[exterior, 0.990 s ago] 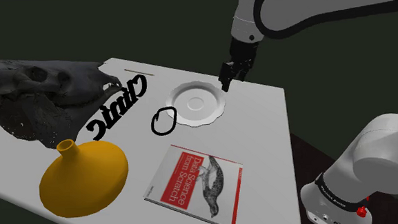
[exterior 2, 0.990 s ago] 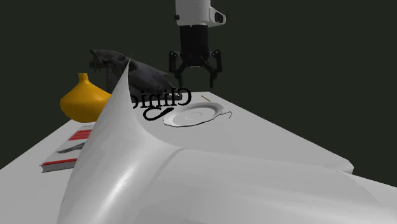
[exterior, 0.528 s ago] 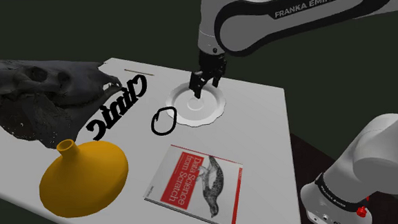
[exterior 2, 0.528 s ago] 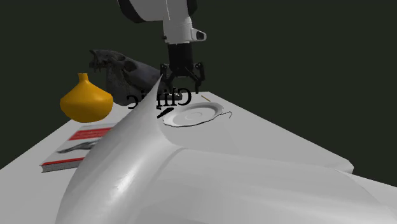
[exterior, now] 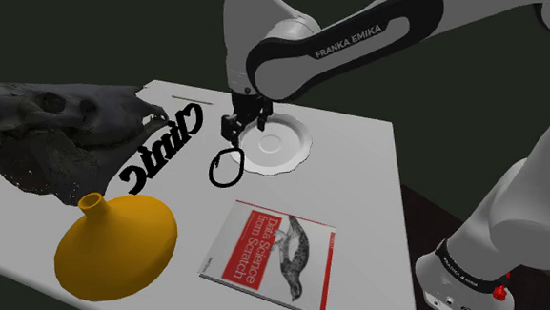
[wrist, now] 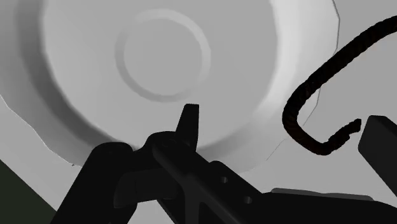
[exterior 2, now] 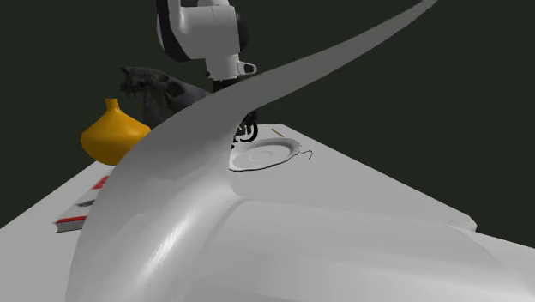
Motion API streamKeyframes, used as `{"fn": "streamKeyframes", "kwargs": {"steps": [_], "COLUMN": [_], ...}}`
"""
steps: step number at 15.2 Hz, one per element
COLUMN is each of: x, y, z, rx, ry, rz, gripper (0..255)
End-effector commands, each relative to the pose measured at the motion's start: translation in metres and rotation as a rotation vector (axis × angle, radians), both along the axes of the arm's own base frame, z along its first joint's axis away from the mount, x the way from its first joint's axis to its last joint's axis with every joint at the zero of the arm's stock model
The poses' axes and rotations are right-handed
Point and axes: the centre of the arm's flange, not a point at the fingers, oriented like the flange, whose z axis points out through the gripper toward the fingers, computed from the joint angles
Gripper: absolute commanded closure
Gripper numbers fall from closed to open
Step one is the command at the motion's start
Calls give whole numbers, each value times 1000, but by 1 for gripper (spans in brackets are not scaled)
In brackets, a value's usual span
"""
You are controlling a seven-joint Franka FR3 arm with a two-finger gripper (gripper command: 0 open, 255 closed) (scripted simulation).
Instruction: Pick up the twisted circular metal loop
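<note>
The gripper [exterior: 235, 132] hovered low over the plate [exterior: 280, 144], above the rim on the side facing the loop [exterior: 226, 167], its jaws standing apart and clasping nothing. The dark loop lay on the table [exterior: 361, 193] just beside the plate, on the shoulder view's left of it, so close to the rim that contact could not be ruled out. In the wrist view one arc of the loop sat between the two fingers [wrist: 189, 118], touched by neither. The step in hand appeared to be the final line-up before the grasp. Done well, it would call for a small shift away from the plate, so that one finger came down inside the ring and the other outside it, straddling the thin wire squarely. The fingers would likely need to reach almost to the table before closing, and the one nearer the plate risked clipping its rim. A raised part of the twist looked the easiest place to pinch.
</note>
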Motion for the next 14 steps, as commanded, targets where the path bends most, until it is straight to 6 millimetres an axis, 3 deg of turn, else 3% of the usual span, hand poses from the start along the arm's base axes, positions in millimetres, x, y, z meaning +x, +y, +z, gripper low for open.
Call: {"fn": "streamKeyframes", "kwargs": {"steps": [1, 9, 11, 12, 14], "x": [14, 17, 17, 17, 17], "y": [19, 22, 22, 22, 23], "z": [-10, -52, -52, -52, -52], "rx": [-7, -8, -8, -8, -8], "ry": [-8, -10, -10, -10, -10], "rz": [3, 3, 3, 3, 3], "gripper": [0, 0, 0, 255, 255]}}
